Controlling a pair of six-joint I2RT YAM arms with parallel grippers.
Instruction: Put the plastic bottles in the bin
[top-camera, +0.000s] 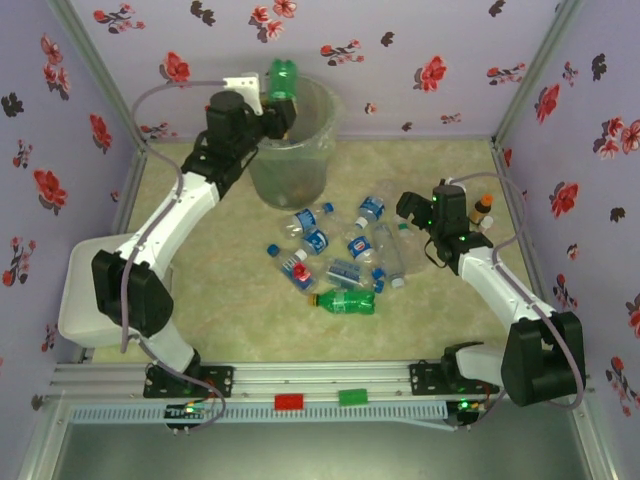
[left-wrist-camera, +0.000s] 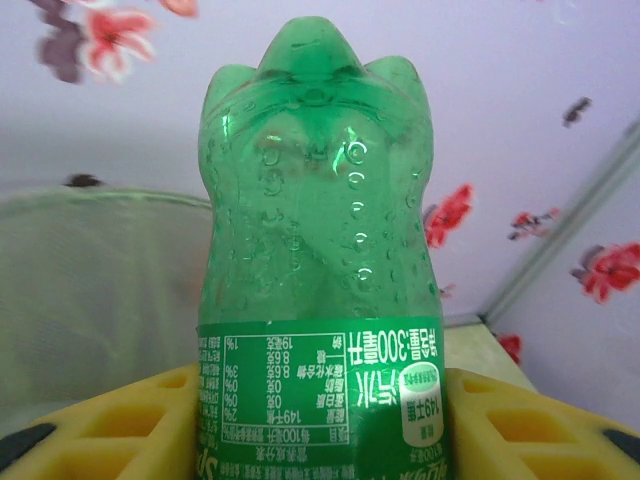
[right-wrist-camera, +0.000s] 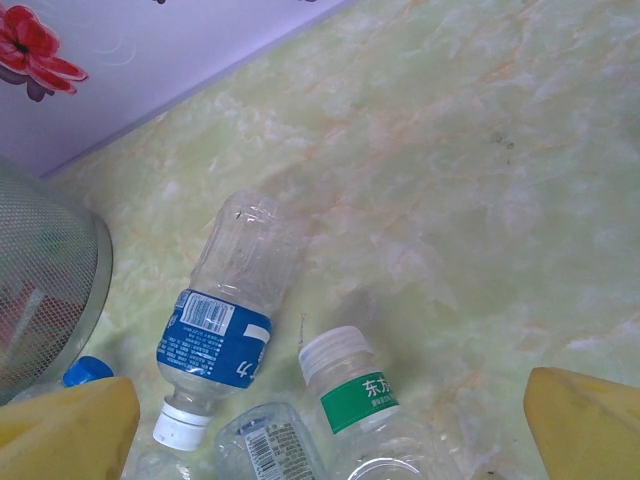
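Green bottle (top-camera: 284, 78) in left claw (left-wrist-camera: 320, 440) hangs over rim of bin (top-camera: 325, 150).

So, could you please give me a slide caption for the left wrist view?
The left fingers clamp a green bottle, with the bin just behind it.

Our left arm (top-camera: 185, 210) and right arm (top-camera: 495, 275) are white shells with chunky black joints. Grey cables loop back from the left hand (left-wrist-camera: 320, 445) and right hand (right-wrist-camera: 325, 430), and we've got yellow fingers (right-wrist-camera: 585, 425) on both.
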